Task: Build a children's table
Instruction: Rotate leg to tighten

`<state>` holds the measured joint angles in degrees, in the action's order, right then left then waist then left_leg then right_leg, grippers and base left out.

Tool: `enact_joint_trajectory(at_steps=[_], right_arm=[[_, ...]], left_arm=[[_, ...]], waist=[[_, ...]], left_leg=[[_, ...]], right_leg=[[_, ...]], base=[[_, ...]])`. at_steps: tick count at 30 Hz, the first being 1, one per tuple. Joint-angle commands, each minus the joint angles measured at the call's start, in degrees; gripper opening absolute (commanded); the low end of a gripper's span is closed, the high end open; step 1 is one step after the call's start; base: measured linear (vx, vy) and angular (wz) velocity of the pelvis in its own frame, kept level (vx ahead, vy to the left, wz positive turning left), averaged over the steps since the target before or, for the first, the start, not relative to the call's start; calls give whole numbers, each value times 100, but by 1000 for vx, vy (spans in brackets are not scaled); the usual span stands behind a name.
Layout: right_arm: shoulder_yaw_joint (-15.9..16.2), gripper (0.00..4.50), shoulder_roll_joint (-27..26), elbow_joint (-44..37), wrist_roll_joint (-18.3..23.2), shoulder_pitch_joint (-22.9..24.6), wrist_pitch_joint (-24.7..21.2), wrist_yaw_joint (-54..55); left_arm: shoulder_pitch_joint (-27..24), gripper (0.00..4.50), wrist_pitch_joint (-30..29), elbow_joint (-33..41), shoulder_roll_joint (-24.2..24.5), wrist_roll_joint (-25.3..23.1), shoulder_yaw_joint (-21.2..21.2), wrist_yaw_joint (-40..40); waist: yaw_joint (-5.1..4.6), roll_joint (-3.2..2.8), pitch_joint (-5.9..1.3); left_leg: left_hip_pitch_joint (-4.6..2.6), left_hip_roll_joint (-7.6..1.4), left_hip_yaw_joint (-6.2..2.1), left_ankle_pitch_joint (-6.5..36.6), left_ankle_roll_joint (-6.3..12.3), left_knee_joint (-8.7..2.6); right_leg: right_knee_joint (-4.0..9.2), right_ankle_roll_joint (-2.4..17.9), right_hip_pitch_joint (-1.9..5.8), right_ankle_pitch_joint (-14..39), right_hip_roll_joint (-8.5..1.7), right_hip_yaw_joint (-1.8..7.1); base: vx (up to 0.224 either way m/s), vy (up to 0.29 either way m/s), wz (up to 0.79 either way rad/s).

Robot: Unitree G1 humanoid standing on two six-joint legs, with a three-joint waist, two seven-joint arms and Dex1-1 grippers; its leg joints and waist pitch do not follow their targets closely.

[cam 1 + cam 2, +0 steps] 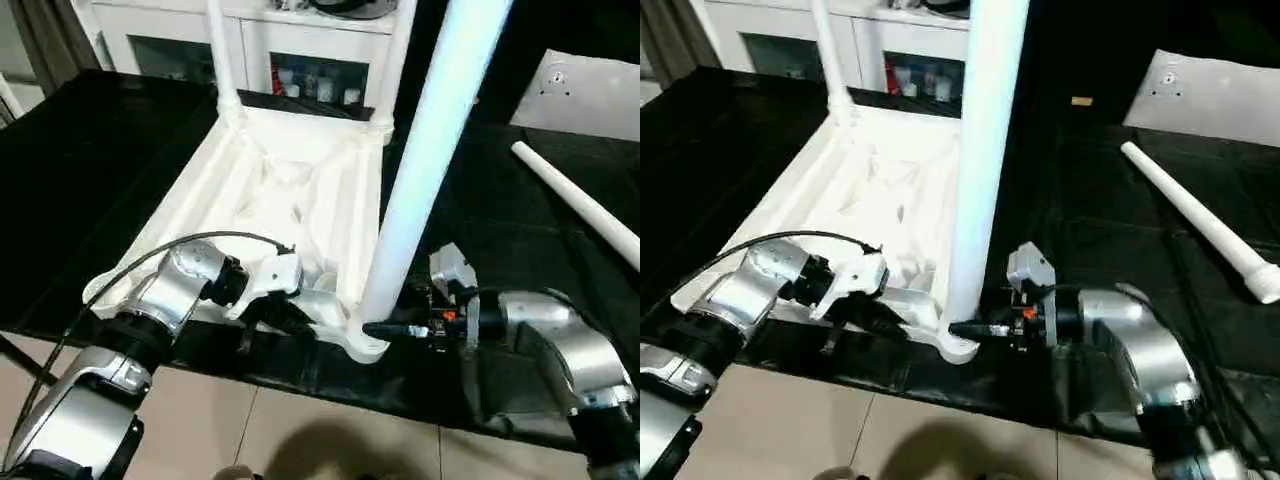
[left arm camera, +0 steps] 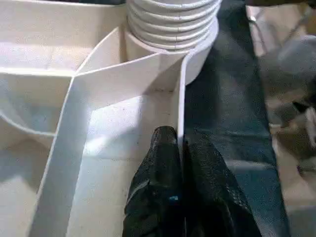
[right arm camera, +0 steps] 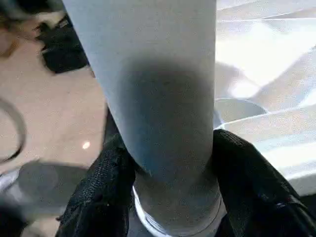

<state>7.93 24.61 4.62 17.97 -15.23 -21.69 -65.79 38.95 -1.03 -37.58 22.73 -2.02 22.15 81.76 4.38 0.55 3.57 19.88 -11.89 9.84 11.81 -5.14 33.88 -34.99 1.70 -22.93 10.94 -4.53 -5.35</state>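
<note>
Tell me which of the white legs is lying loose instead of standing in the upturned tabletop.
The leg lying flat on the black surface to the robot's right. The other three stand in corner sockets: two at the far corners, one near leg gripped low down by the right claw.

A robot test room with the look of a lab or workshop

A humanoid robot's silver forearms (image 1: 170,290) reach over a low platform draped in black cloth (image 1: 90,180), set on a pale tiled floor (image 1: 280,430). Behind it stands a white cabinet (image 1: 300,40) with glass doors, small bottles and containers (image 1: 320,85) lined up inside. White plastic furniture parts (image 1: 290,190) lie spread on the cloth, and a loose cable (image 1: 200,240) trails along one arm, marks of a staged trial space, not a lived-in home.
</note>
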Motion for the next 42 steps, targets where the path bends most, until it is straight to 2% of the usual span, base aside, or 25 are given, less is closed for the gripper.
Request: enact_joint_trajectory(at_steps=[1, 2, 3, 5, 6, 7, 10, 11, 13, 14, 15, 16, 17, 19, 21, 23, 25, 27, 30, 33, 35, 36, 37, 38, 42], right_arm=[[120, 205, -441, -62, 59, 101, -211, 644], [43, 205, -786, -28, -77, 159, -277, 1267], [23, 205, -876, -13, -114, 169, -297, 1427], [-82, 205, -1398, 95, -249, 152, -381, 2231], [-102, 205, -1500, 104, -237, 145, -415, 2351], [-102, 205, -1500, 104, -237, 145, -415, 2351], [-278, 204, -2097, 462, -460, -70, -477, 3375], [-464, 204, -2396, 756, -555, -261, -494, 3993], [-549, 204, -2502, 870, -589, -348, -501, 4212], [-688, 204, -2639, 1094, -595, -529, -476, 4490], [-819, 204, -2750, 1203, -564, -638, -493, 4653], [-819, 204, -2750, 1203, -564, -638, -493, 4653], [-964, 204, -2867, 1295, -532, -753, -551, 4846], [-871, 204, -2822, 1289, -658, -749, -510, 4807], [-900, 204, -2855, 1244, -609, -700, -494, 4734], [-917, 260, -2879, 1227, -593, -677, -449, 4706], [-998, 260, -2883, 1199, -538, -644, -375, 4708], [-1052, 291, -2808, 1097, -507, -592, -301, 4621], [-1054, 310, -2743, 1020, -477, -553, -260, 4514], [-849, 350, -2072, 501, -407, -256, -24, 3539], [-807, 355, -1957, 444, -421, -213, 30, 3387], [-734, 374, -1492, 336, -424, -78, 243, 2824], [-734, 385, -1492, 336, -424, -78, 243, 2824], [-728, 385, -1313, 306, -416, -32, 330, 2583], [-750, 419, -776, 253, -324, 26, 486, 1860]], left_arm=[[34, 0, -475, 221, -350, 40, -74, -593], [31, 0, -791, 365, -533, 57, -142, -915], [31, 0, -862, 398, -582, 59, -158, -997], [42, 0, -1230, 536, -896, 27, -227, -1477], [49, 0, -1292, 552, -961, 11, -234, -1570], [49, 0, -1292, 552, -961, 11, -234, -1570], [193, 0, -1710, 527, -1443, -81, -363, -2328], [286, 0, -1897, 489, -1675, -112, -435, -2734], [311, 0, -1971, 496, -1743, -125, -463, -2865], [369, 0, -2020, 456, -1842, -145, -507, -3058], [389, 0, -2075, 466, -1907, -169, -549, -3169], [389, 0, -2075, 466, -1907, -169, -549, -3169], [394, 0, -2139, 513, -1947, -197, -576, -3258], [361, 0, -2117, 555, -1869, -240, -522, -3201], [318, 0, -2096, 591, -1792, -304, -489, -3162], [285, 0, -2089, 617, -1725, -335, -476, -3124], [237, 0, -2000, 610, -1562, -361, -445, -3047], [201, 0, -1852, 588, -1380, -385, -391, -2884], [188, 0, -1762, 578, -1293, -405, -364, -2798], [108, 0, -1272, 503, -903, -356, -345, -2220], [108, 0, -1175, 474, -846, -348, -334, -2142], [85, 0, -765, 392, -638, -272, -275, -1703], [85, 0, -765, 392, -638, -272, -275, -1703], [72, 0, -493, 358, -555, -234, -236, -1484], [92, 0, -36, 179, -324, -240, -94, -960]], waist=[[-31, 5, -256], [-94, 14, -234], [-135, 16, -224], [-245, 29, -195], [-302, 31, -191], [-317, 26, -192], [-420, 23, -182], [-455, 4, -183], [-485, 6, -204], [-503, -17, -209], [-540, -7, -220], [-540, -7, -220], [-539, -7, -221], [-534, -6, -231], [-523, 6, -242], [-522, -7, -249], [-525, -8, -237], [-527, -7, -232], [-523, -15, -231], [-484, -20, -247], [-451, -22, -253], [-442, 1, -258], [-409, -14, -259], [-405, -10, -260], [-304, -19, -281]], left_leg=[[-11, -154, -6, 978, 264, -433], [0, -134, -18, 1162, 153, -442], [6, -117, -34, 1218, 95, -456], [36, -100, -61, 1335, 46, -472], [41, -81, -78, 1424, 53, -466], [35, -77, -81, 1453, 79, -463], [34, -73, -87, 1501, 137, -459], [32, -77, -90, 1486, 118, -468], [35, -77, -95, 1457, 138, -464], [57, -92, -88, 1315, 192, -475], [80, -95, -88, 1238, 213, -480], [80, -95, -88, 1238, 213, -480], [87, -91, -82, 1190, 244, -475], [89, -84, -62, 1067, 303, -460], [74, -90, -41, 898, 380, -449], [81, -93, -38, 775, 420, -451], [81, -98, -37, 817, 432, -461], [72, -103, -39, 931, 397, -474], [58, -111, -36, 969, 369, -478], [55, -128, -25, 787, 453, -469], [56, -135, -26, 686, 493, -459], [58, -130, -12, 622, 524, -449], [53, -128, -20, 591, 549, -446], [50, -137, -4, 560, 567, -443], [19, -150, 11, 337, 729, -421]], right_leg=[[516, 1012, 292, 1674, -382, 335], [561, 851, 280, 2177, -386, 322], [598, 743, 271, 2423, -383, 307], [633, 568, 267, 2807, -376, 283], [675, 466, 270, 3051, -384, 265], [700, 431, 261, 3117, -384, 264], [719, 474, 222, 3036, -369, 264], [702, 525, 207, 2951, -360, 267], [698, 561, 231, 2776, -354, 263], [675, 660, 244, 2407, -352, 281], [641, 776, 263, 2109, -337, 280], [641, 776, 263, 2109, -337, 280], [634, 843, 275, 1965, -340, 278], [616, 940, 287, 1715, -345, 295], [582, 1049, 294, 1364, -345, 312], [561, 1114, 310, 1179, -345, 314], [570, 1137, 311, 1222, -350, 313], [595, 1074, 299, 1461, -352, 317], [590, 1076, 289, 1444, -350, 325], [552, 1155, 308, 1061, -345, 338], [524, 1230, 318, 845, -353, 332], [508, 1263, 325, 762, -350, 337], [511, 1256, 334, 742, -355, 333], [499, 1285, 330, 678, -357, 344], [408, 1502, 329, 36, -354, 351]], base=[[0, 0, 0], [0, 0, 0], [0, 0, 0], [0, 0, 0], [0, 0, 0], [0, 0, 0], [0, 0, 0], [0, 0, 0], [0, 0, 0], [0, 0, 0], [0, 0, 0], [0, 0, 0], [0, 0, 0], [0, 0, 0], [0, 0, 0], [0, 0, 0], [0, 0, 0], [0, 0, 0], [0, 0, 0], [0, 0, 0], [0, 0, 0], [0, 0, 0], [0, 0, 0], [0, 0, 0], [0, 0, 0]])
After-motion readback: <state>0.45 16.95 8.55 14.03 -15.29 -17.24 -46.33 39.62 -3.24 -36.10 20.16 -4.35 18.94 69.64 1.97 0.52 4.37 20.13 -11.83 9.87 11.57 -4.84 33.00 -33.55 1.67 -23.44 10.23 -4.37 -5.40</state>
